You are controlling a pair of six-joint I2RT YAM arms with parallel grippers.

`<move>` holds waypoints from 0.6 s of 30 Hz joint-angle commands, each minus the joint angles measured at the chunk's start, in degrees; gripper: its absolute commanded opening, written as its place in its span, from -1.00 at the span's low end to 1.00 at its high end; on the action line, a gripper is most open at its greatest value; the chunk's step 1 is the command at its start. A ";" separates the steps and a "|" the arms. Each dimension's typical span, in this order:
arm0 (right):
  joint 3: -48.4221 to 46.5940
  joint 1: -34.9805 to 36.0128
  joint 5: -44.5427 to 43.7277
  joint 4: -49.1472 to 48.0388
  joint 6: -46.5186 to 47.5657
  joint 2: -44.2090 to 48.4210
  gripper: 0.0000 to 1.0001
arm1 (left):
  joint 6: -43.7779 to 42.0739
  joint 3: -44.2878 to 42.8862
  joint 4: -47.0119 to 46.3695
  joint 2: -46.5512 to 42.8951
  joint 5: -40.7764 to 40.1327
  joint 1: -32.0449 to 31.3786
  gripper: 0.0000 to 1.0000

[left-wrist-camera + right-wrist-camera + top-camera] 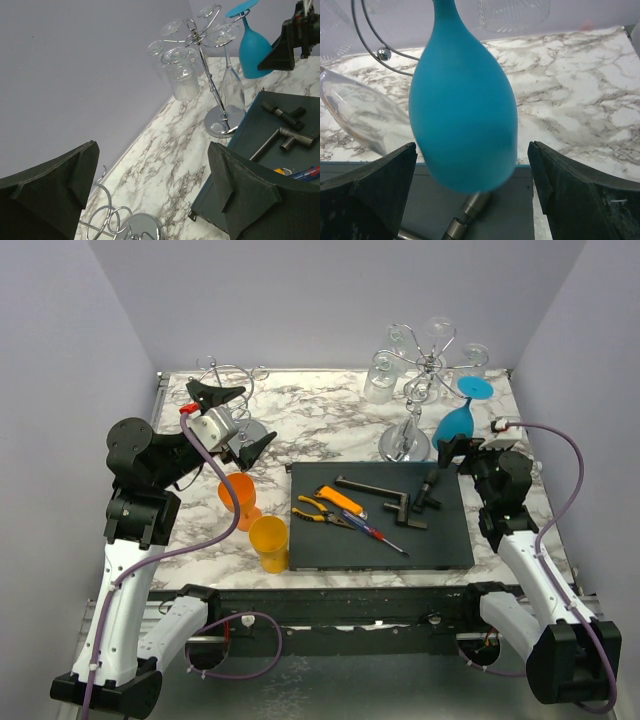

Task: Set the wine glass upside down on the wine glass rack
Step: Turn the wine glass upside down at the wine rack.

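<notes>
The blue glass [458, 420] hangs foot-up on the rack [418, 365], at 2 o'clock on the table [330, 410]. The right gripper [452, 448] gapes either side of its bowl, apart from it; the left gripper [236, 420] gapes empty. It looks light, stiff, slick and brittle: hold the bowl's widest part gently

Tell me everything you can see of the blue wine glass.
The blue wine glass is opaque, smooth and plastic-looking, with a rounded bowl, stem and flat round foot. It hangs upside down and tilted, foot uppermost on an arm of the chrome wine glass rack at the back right. The open right gripper flanks the bowl with a gap on each side; no contact shows.
</notes>
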State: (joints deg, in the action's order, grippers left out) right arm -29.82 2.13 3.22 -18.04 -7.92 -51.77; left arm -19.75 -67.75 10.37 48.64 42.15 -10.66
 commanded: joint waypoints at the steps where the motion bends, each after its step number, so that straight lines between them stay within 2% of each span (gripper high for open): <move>1: -1.98 -0.23 -1.96 5.24 -2.07 0.92 1.00 | 1.27 0.25 -0.62 -0.18 1.19 -0.33 0.98; 5: -7.24 -0.22 -2.37 15.05 -3.61 3.54 1.00 | 2.07 0.15 -0.61 0.12 1.28 -0.33 0.98; 13: -24.66 -0.24 -1.29 41.63 -7.83 9.80 1.00 | 3.76 0.77 -0.62 0.36 1.58 -0.33 0.98; 18: -35.59 -0.28 0.51 51.60 -9.28 7.37 0.98 | 8.10 0.70 -0.55 2.07 0.56 -0.31 0.98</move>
State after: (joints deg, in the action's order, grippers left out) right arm -59.61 2.13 2.42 20.93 -15.05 -42.57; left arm -16.47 -67.59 10.35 49.19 42.19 -10.66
